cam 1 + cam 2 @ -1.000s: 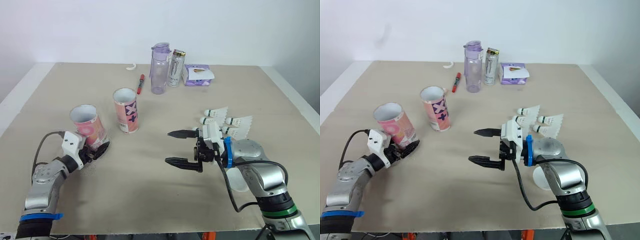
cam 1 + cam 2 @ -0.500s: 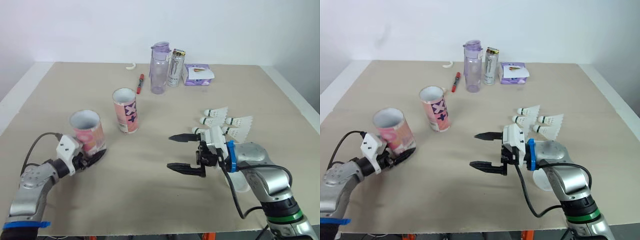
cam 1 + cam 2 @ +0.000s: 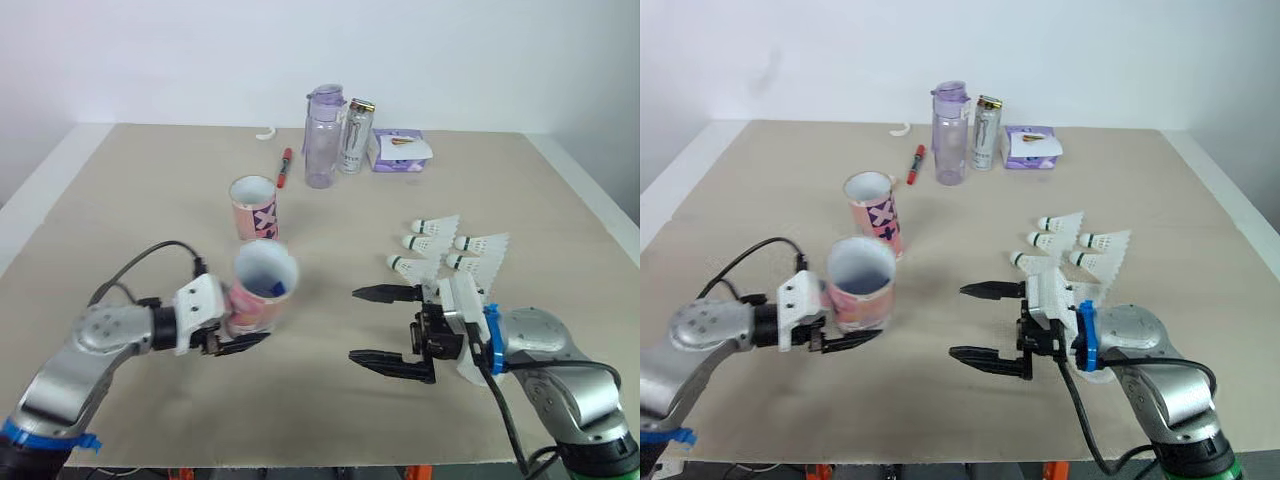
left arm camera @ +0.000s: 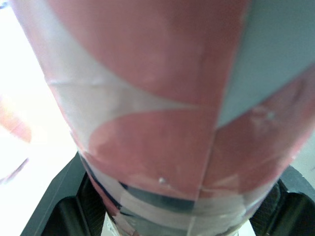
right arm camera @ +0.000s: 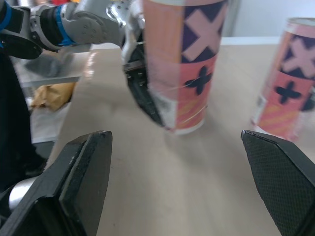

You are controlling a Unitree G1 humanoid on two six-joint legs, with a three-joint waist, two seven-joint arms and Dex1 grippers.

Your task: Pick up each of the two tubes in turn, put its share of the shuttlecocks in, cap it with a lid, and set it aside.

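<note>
Carried right toward the table's [image 3: 120, 190] middle since a second ago: held tube [image 3: 262, 290], clamped between the black fingers of the left gripper [image 3: 243, 322]. Tilted with its base raised off the surface, open mouth turned up and toward the near side, white inside with a small blue patch. Seen very close in the left wrist view as a wall of pink, white and pale blue, with a black finger on either side. Drawn a little nearer and to the right over the same time: right gripper [image 3: 353, 324], fingers spread wide and grasping nothing, tips pointing left toward the held tube but well apart from it. Standing upright just beyond the held tube: far tube [image 3: 254, 207], pink with dark crosses, mouth open. Lying in a cluster on the right, just beyond the right gripper: five shuttlecocks [image 3: 437, 227], white feathers, cork ends pointing left. Set along the far side, left to right: red pen [image 3: 284, 167], purple bottle [image 3: 320, 140], can [image 3: 356, 135], purple packet [image 3: 400, 152].
</note>
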